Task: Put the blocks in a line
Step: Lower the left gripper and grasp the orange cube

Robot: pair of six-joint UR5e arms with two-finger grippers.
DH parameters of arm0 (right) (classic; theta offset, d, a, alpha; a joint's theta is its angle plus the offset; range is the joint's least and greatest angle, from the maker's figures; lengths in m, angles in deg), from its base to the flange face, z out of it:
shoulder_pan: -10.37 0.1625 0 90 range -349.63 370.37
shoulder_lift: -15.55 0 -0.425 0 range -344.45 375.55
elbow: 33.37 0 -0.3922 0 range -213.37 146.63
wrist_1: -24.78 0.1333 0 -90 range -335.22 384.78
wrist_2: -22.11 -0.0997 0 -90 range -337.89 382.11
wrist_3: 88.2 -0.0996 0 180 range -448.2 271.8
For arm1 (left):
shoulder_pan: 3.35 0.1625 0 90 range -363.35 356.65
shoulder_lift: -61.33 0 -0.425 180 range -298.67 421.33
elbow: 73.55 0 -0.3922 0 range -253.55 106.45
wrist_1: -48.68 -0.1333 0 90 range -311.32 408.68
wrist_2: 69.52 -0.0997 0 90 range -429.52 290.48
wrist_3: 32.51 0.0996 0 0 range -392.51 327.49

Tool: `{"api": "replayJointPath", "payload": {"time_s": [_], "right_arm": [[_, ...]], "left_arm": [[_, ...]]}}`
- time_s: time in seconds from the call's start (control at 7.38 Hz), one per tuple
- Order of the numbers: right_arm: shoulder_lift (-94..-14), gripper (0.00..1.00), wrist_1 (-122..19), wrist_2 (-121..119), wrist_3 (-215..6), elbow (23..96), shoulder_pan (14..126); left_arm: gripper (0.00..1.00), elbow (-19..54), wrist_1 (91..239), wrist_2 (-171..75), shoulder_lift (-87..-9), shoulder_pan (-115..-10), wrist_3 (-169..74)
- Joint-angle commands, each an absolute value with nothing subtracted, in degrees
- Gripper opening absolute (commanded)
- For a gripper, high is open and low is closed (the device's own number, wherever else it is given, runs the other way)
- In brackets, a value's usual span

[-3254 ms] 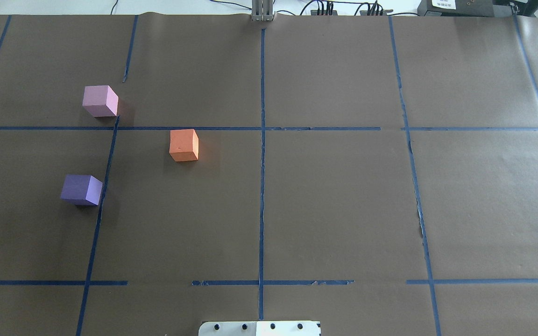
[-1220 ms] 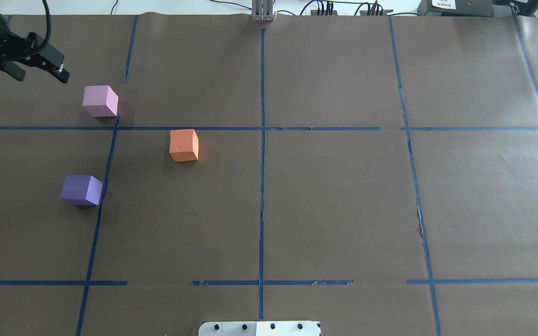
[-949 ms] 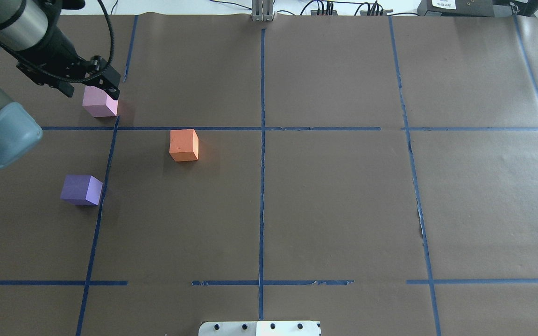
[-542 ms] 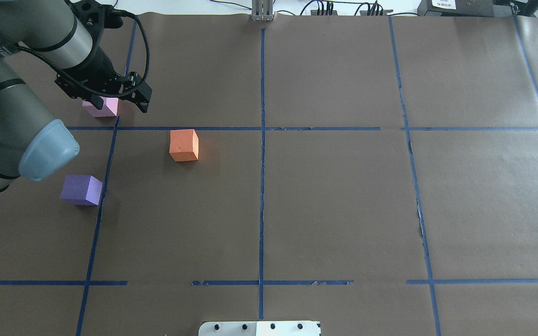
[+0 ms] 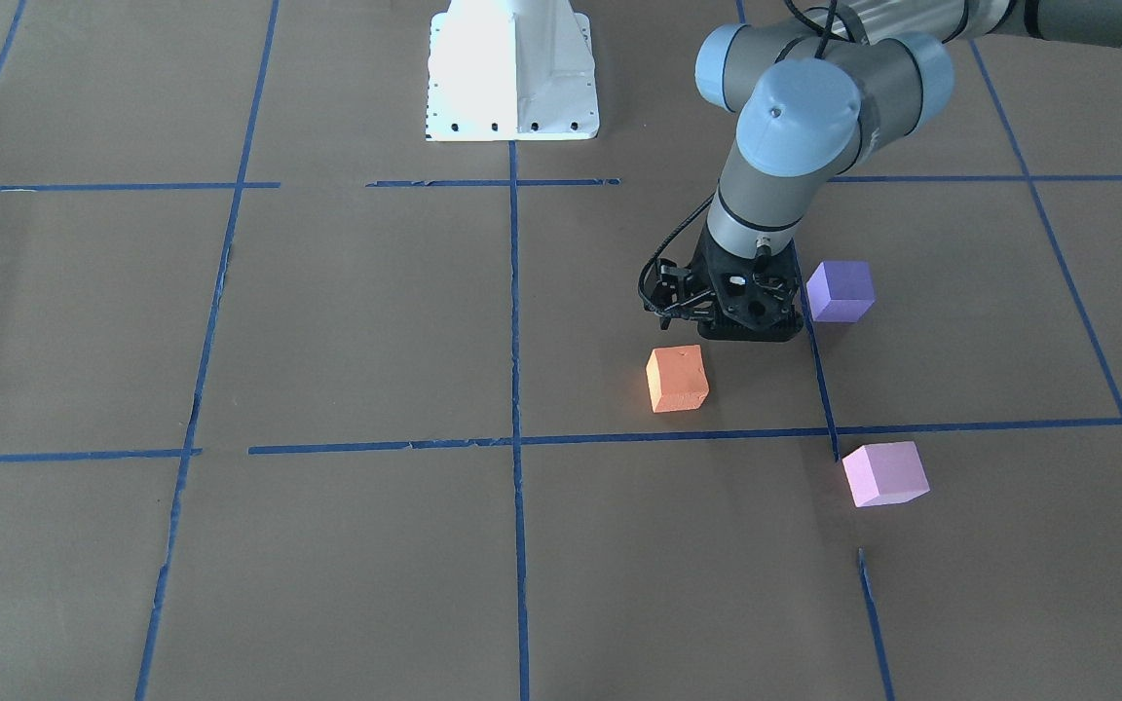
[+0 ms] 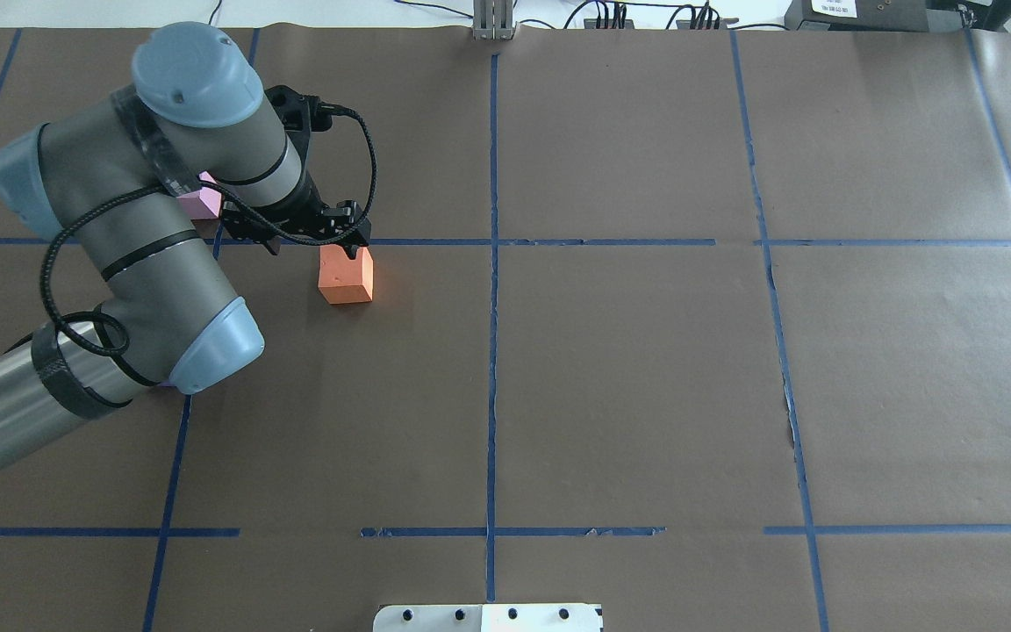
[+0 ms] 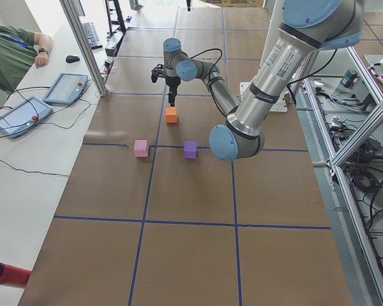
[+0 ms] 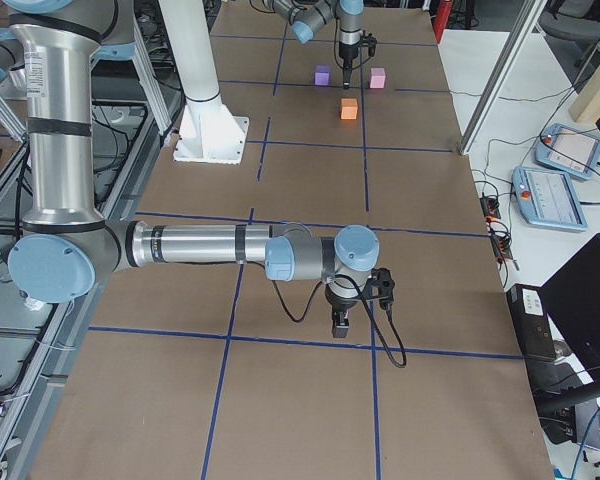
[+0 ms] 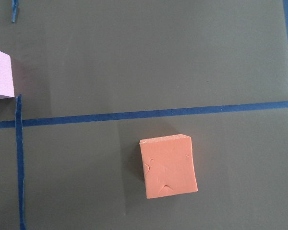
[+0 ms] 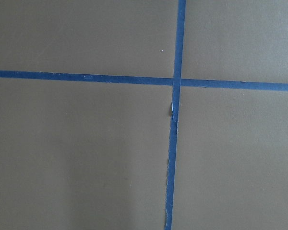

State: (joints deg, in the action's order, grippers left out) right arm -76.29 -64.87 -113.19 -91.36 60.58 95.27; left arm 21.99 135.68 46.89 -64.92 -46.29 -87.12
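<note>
The orange block (image 6: pixel 346 279) lies on the brown paper, just left of the centre line. The pale pink block (image 6: pixel 204 202) lies far left of it, half hidden by my left arm. The violet-purple block (image 5: pixel 841 290) is hidden by the arm in the overhead view. My left gripper (image 6: pixel 314 248) hovers open and empty above the far edge of the orange block (image 5: pixel 678 378). The left wrist view shows the orange block (image 9: pixel 169 166) below centre and a corner of the pink block (image 9: pixel 0 74). My right gripper (image 8: pixel 340 325) hangs over bare paper far from the blocks; I cannot tell if it is open or shut.
Blue tape lines (image 6: pixel 492 263) split the paper into squares. The white robot base (image 5: pixel 512 73) stands at the near edge. A person (image 7: pixel 6 54) and two teach pendants (image 7: pixel 64 88) are beside the table's far side.
My left arm came in from the left, passed over the pink block and now hangs above the orange block. Its gripper stayed open. No block has moved.
</note>
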Motion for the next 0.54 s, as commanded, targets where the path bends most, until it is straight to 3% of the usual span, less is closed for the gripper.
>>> {"api": "replayJointPath", "payload": {"time_s": [0.0, 0.41], "right_arm": [[-76.3, 1.00, -64.9, -113.1, -91.4, 60.6, 95.3], [-76.3, 1.00, -64.9, -113.1, -91.4, 60.6, 95.3]], "left_arm": [[1.00, 15.8, 140.3, 44.1, -66.0, -44.0, -90.2], [1.00, 13.0, 142.9, 43.9, -66.6, -43.8, -90.7]]}}
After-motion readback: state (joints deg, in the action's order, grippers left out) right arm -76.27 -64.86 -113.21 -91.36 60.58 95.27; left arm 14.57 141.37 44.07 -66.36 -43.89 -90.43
